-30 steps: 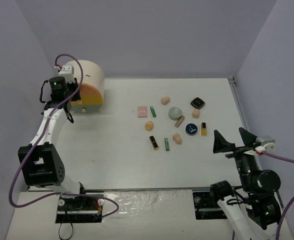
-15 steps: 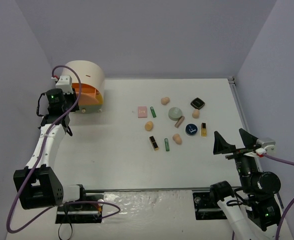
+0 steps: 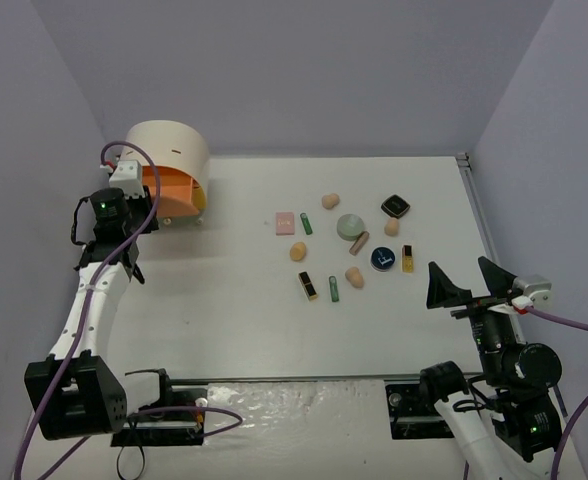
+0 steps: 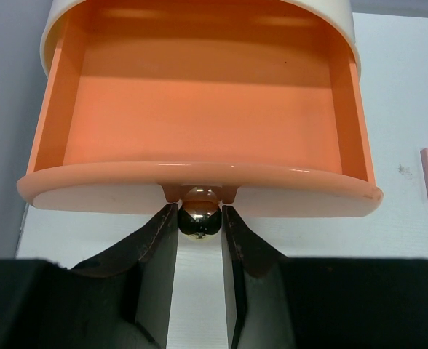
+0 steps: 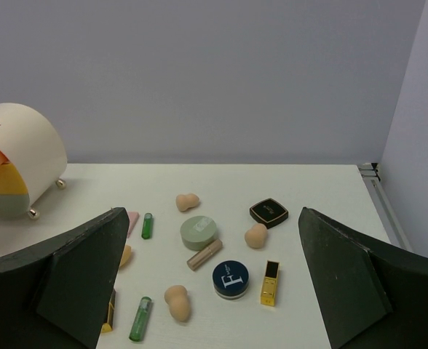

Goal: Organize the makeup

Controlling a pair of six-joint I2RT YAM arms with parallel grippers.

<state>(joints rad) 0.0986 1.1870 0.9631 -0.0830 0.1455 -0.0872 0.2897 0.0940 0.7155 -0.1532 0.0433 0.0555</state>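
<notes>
Makeup lay loose on the counter, clustered right of centre and well apart from the cream drum box at the far left; none of it had gone into storage. The step in hand looked like opening that box: the left pincer was clenched on the gold knob of the orange drawer, which stood drawn out and empty. The right pincer hung released, jaws wide, near the counter's right edge, holding nothing. The next move probably called for the left pincer to let go of the knob and back off without nudging the drawer shut, so that pieces could be carried across; the right arm sat nearer the cluster. Counted, there were four peach sponges, two green tubes, two gold-and-black tubes, one tan tube, one pink square, one round sage compact, one round blue compact and one black square compact, thirteen pieces in all. There was one drum box, a yellow drawer showing beneath the orange one.
</notes>
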